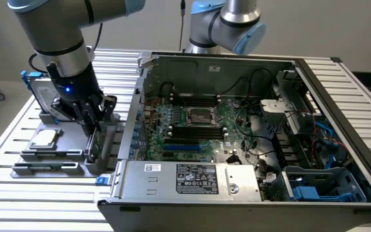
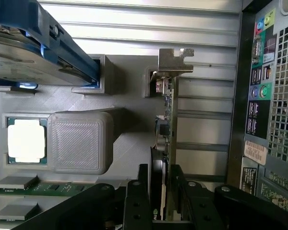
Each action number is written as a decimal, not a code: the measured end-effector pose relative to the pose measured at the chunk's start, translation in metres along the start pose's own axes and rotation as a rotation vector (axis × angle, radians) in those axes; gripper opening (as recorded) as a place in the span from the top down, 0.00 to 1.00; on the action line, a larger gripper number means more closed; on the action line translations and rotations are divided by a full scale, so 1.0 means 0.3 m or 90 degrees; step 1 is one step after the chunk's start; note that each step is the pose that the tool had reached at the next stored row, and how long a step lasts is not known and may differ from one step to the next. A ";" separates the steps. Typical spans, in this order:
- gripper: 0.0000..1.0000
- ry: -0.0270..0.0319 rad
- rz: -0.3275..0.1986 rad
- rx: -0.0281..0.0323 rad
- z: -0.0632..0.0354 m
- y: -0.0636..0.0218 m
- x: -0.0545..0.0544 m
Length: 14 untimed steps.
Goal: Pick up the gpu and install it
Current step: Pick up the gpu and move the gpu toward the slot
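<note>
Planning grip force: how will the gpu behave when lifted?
Probably stiff: the gpu is a thin board with a metal end bracket. Likely fragile, with bare components exposed. Standing on edge in the gray holder, it might tip once freed.

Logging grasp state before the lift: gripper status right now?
Gripper: jaws still closing on the gpu, one on each side; the card stands upright in the grey holder.

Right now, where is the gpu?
The gpu stands on edge in the grey holder on the exterior view's left, between the processor chip and the computer case, directly under the gripper.
</note>
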State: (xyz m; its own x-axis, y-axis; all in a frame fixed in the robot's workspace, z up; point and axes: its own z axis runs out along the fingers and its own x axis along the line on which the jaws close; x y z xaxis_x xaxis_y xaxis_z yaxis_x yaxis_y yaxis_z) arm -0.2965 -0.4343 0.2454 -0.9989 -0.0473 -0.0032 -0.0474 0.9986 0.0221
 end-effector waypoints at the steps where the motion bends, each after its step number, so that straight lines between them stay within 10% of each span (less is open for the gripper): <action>1: 0.73 0.0000 0.000 0.0000 0.000 0.000 0.000; 14: 0.74 -0.0002 0.000 -0.0002 -0.003 0.000 0.000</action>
State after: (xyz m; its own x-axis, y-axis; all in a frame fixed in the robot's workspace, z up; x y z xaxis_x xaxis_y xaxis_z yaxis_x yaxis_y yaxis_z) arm -0.2966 -0.4343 0.2463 -0.9989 -0.0473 -0.0035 -0.0474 0.9986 0.0224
